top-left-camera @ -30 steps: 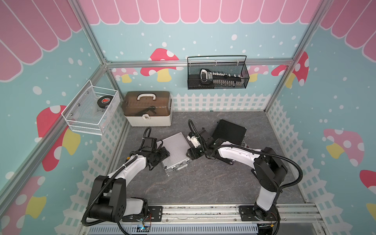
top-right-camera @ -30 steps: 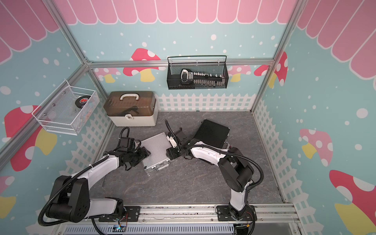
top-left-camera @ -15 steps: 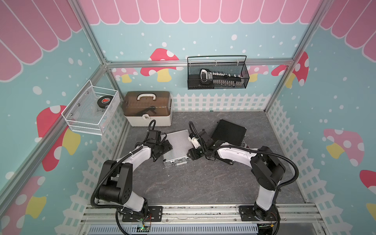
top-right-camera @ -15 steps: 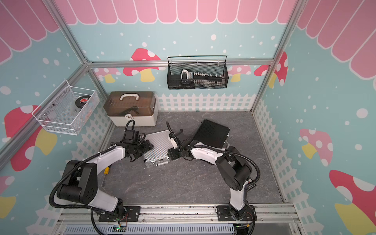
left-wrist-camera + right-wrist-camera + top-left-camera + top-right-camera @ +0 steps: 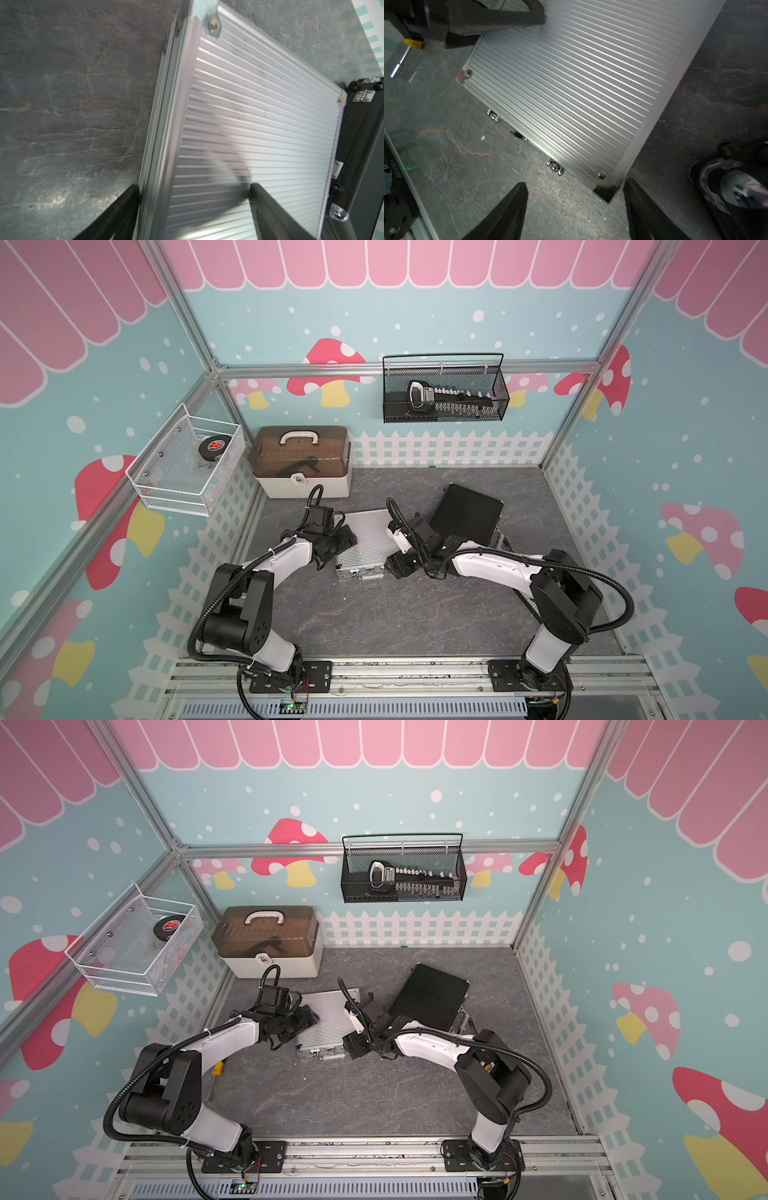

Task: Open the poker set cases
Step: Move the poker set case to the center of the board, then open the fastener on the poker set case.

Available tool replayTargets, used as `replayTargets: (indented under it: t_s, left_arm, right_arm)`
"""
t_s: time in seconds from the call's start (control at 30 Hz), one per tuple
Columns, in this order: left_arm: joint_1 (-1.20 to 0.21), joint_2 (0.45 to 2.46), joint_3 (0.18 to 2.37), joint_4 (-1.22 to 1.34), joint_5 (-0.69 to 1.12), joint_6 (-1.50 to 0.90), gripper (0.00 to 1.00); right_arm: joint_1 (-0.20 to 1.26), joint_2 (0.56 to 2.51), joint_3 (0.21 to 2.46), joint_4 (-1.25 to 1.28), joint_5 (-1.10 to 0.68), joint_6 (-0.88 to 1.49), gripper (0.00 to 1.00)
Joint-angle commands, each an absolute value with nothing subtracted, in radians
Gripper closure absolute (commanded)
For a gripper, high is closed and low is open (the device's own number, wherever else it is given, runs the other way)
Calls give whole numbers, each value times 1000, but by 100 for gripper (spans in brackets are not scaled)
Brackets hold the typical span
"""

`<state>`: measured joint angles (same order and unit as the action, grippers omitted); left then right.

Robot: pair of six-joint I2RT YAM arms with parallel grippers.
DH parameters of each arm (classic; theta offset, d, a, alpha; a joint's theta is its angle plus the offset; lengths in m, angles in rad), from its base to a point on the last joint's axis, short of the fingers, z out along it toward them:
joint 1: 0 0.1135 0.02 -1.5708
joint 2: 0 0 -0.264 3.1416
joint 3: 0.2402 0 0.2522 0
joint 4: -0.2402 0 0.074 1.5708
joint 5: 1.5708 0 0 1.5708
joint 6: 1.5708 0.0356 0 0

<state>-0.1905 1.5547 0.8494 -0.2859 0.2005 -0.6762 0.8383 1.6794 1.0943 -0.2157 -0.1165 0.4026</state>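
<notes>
Currently the silver poker case [image 5: 368,541] lies flat and closed on the table [image 5: 395,614], 2 chrome latches [image 5: 555,166] facing the robot, with the black poker case [image 5: 465,516] just beside its far right. Left gripper [image 5: 193,186]: released, jaws straddling the silver case's left edge. Right gripper [image 5: 574,182]: released, jaws bracketing its near right corner. Serial print on the base plate [image 5: 392,172] is unreadable.

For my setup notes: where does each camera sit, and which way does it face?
Both top views: high over the front rail, facing down toward the back wall; both arms whole.
Left wrist: on the left arm, facing along the silver case's side; left end effector open astride its edge.
Right wrist: on the right arm, facing that case's latch corner; right end effector open.
Shared: all show the silver case.
</notes>
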Motion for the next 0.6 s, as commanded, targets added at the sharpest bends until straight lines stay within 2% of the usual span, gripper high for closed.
replayTargets:
  t_s: [0.0,0.23,0.57]
  left_arm:
    - [-203,1538,811,-308,238,-697,19]
    - [-199,1506,801,-299,262,-688,18]
    - [-199,1515,783,-297,338,-689,18]
  right_arm:
    - [847,1599,1031,-181,-75,415,25]
    - [921,1521,850,43,-53,524,29]
    - [1029,1675,661,566,44,686,34]
